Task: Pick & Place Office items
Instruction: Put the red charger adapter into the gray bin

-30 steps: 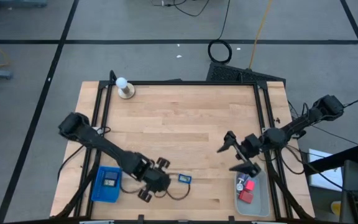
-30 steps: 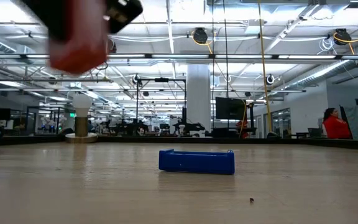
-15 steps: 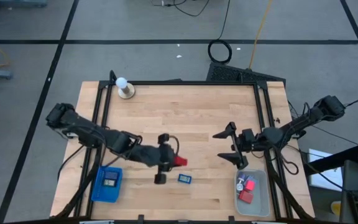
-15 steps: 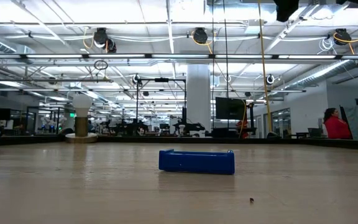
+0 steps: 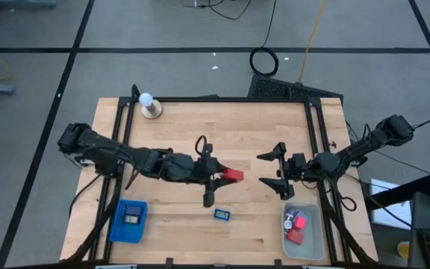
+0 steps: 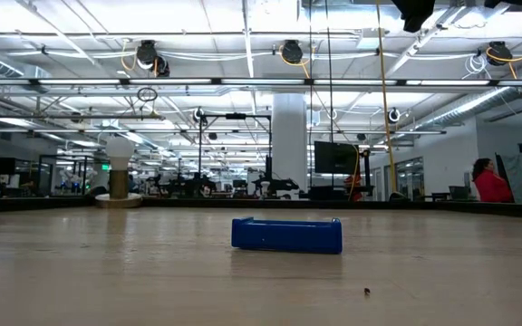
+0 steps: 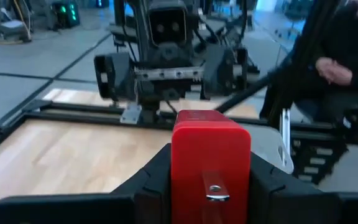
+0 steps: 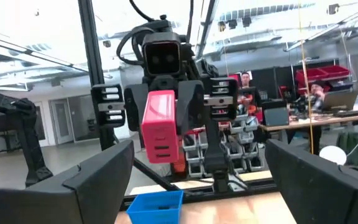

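Observation:
My left gripper [image 5: 216, 179] hovers over the table's middle, shut on a red block [image 5: 233, 175]. The same red block [image 7: 210, 155] fills the left wrist view and shows as a red block [image 8: 160, 134] in the right wrist view. My right gripper [image 5: 275, 171] is open, level, and faces the block from the table's right with a gap between. A small blue piece [image 5: 222, 214] lies flat on the wood near the near edge, and it is also the small blue piece [image 6: 286, 234] in the low view. My left gripper pinches the red block between its two fingers [image 7: 154, 180], one on each side face [image 7: 180, 168]. The fingers come level from the table's left. The block is lifted clear of the table, and its free end [image 5: 237, 175] sticks out toward my right gripper.
A blue ribbed tray [image 5: 118, 224] with a dark piece sits at the near left. A pale translucent bin [image 5: 316, 239] at the near right holds red and blue pieces. A white ball on a tan base [image 5: 149, 104] stands at the far left. Black rails run along both table sides.
My left gripper, holding the red block, has risen from low near the blue tray and swung toward the table's right and far side, turning level to face my right gripper. My right gripper has shifted a little toward the left and far side and turned level.

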Controlling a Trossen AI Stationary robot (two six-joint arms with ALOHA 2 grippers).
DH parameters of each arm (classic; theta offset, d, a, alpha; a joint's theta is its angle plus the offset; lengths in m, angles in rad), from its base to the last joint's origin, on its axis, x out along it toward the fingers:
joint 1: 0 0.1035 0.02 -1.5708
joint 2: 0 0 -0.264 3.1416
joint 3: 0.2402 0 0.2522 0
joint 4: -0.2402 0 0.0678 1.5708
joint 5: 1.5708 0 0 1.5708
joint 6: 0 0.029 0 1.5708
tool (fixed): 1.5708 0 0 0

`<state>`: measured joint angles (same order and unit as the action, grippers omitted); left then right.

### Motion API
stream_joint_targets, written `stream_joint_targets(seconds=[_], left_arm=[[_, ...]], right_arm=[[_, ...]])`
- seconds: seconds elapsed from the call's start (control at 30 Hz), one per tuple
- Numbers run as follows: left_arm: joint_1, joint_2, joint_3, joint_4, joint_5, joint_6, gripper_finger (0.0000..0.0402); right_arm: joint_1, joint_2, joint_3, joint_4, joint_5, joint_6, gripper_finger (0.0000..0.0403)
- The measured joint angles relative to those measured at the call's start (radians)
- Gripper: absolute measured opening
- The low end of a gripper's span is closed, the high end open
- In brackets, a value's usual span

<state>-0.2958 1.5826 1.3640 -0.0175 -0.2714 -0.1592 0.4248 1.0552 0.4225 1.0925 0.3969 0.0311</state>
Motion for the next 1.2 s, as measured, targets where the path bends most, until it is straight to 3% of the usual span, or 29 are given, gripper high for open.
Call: stream_joint_targets(seconds=[0.57,1.2], left_arm=[[0.099,0.110,-0.001,0.229,0.155,-0.026,0.0112],[0.169,0.163,0.001,0.363,0.282,-0.029,0.0112]], right_arm=[[-0.029,0.011,0.000,0.057,-0.003,-0.040,0.0357],[-0.058,0.016,0.000,0.085,-0.009,-0.032,0.0357]])
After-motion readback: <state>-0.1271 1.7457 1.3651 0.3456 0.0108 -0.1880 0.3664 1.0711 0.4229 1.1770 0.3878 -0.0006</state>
